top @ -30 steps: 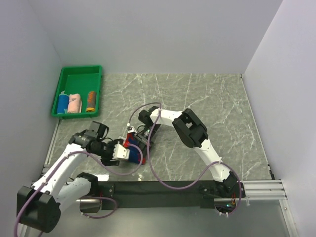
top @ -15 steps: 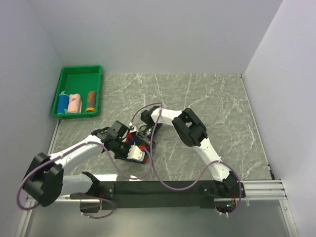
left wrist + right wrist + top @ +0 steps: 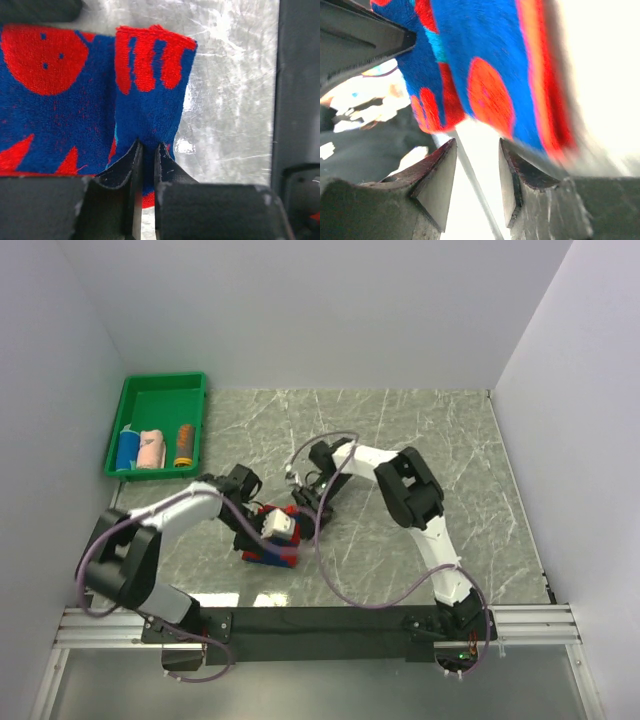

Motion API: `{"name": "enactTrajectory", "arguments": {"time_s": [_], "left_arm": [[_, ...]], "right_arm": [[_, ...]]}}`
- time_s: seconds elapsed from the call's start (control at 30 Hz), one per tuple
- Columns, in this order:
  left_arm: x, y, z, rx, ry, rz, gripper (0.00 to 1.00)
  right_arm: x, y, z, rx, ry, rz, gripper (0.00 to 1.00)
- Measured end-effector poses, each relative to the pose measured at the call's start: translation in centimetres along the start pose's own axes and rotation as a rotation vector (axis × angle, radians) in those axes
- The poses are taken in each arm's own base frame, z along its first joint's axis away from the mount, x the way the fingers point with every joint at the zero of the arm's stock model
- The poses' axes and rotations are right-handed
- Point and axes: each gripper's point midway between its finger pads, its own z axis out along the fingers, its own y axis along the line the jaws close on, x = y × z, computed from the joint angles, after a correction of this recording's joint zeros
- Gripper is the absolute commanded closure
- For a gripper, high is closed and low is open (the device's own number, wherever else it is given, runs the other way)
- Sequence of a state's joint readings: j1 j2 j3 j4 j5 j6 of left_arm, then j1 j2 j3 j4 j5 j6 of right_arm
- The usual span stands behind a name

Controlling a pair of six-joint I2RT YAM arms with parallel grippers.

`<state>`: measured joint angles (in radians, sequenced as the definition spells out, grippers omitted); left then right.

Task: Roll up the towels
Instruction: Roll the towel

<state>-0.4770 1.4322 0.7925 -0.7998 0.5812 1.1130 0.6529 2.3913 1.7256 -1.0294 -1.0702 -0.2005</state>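
The top view looks down from behind the arm bases [image 3: 450,618] over the whole counter [image 3: 450,460]. Both wrist views sit very close, sharing the red-and-blue towel [image 3: 150,100] with it.

open: table [image 3: 470,490] right half | blocked: left hand [image 3: 272,538], right hand [image 3: 303,505] apparently crowd patterned towel [image 3: 258,556]

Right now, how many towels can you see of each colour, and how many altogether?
blue towel: 1
pink towel: 1
orange towel: 1
red-and-blue towel: 1
Total: 4
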Motion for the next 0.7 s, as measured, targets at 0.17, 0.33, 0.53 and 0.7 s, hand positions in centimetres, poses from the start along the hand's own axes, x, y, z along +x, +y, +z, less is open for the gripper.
{"name": "enactTrajectory", "arguments": {"time_s": [0.17, 0.33, 0.53, 0.7], "left_arm": [[0.1, 0.8, -0.3, 0.131, -0.052, -0.190, 0.99], [0.5, 1.6, -0.8, 0.259, -0.069, -0.378, 0.98], [0.7, 2.6, -0.9, 0.401, -0.074, -0.546, 0.98], [0.8, 3.4, -0.8, 0.497, -0.062, -0.653, 0.98]], "right_arm": [[-1.7, -0.2, -5.2, 0.134, -0.157, -0.079, 0.53], [-1.7, 1.3, -11.6, 0.298, -0.370, -0.199, 0.54], [1.3, 2.9, -18.2, 0.523, -0.595, -0.300, 0.56], [2.4, 4.9, -20.0, 0.660, -0.649, -0.425, 0.43]]}}
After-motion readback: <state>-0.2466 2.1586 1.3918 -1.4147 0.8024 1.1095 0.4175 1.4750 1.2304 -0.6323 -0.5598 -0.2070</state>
